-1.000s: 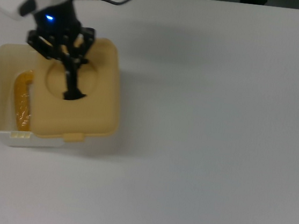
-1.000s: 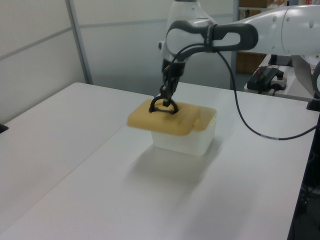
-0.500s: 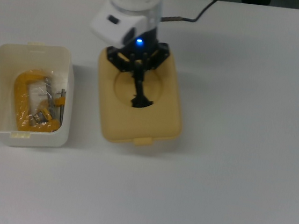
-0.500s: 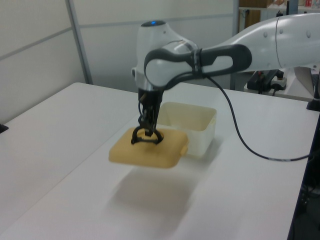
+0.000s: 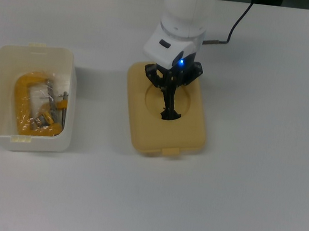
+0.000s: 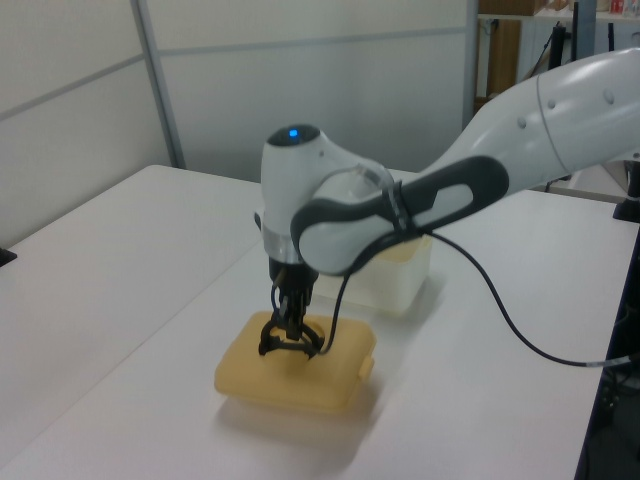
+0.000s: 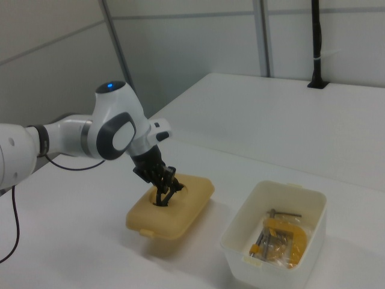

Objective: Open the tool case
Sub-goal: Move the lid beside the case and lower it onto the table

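I saw the white table [image 5: 259, 177] with the tool case in two parts. The white box [image 5: 24, 134] sat open at the top view's left, a yellow clamp [image 5: 24, 103] and metal bits inside. The tan lid [image 5: 188, 136] hung just above the table, well apart to its right. My gripper [image 5: 170, 98] was closed on the lid's black handle [image 5: 170, 115] in the round recess.

A broad white matte table [image 6: 120, 300] fills the scene under even, soft light. Behind it stand pale grey wall panels [image 7: 192, 42] divided by slim metal posts [image 6: 158, 82]. A brown wooden cabinet [image 6: 505, 55] shows in the left view's upper right.
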### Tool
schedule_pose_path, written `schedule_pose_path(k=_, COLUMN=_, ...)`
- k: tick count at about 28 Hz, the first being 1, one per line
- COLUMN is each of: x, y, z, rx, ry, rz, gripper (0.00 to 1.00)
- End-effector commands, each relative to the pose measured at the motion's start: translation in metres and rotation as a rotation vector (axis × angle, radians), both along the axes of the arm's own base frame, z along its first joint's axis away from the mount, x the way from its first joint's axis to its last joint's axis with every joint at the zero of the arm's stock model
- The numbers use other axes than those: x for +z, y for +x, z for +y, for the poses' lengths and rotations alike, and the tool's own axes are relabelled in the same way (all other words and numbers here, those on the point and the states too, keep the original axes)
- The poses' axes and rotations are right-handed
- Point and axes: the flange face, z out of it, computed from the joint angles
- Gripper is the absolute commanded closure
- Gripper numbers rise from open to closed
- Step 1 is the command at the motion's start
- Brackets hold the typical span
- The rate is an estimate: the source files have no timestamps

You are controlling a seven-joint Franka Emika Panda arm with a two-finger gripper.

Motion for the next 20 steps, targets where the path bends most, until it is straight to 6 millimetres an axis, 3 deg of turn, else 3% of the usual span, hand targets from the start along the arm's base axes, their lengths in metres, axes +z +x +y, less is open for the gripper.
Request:
schedule_pose_path(k=1, x=-0.012, y=0.000, z=0.001, rx=-0.024, ry=-0.007, rz=-0.052, gripper=1.00)
schedule_pose_path(k=8, x=-0.050, y=0.005, z=0.003, rx=-0.017, ry=-0.011, rz=-0.060, gripper=1.00)
schedule_pose_path(k=20, x=-0.065, y=0.010, z=0.004, rx=-0.033, ry=-0.012, rz=-0.076, gripper=1.00)
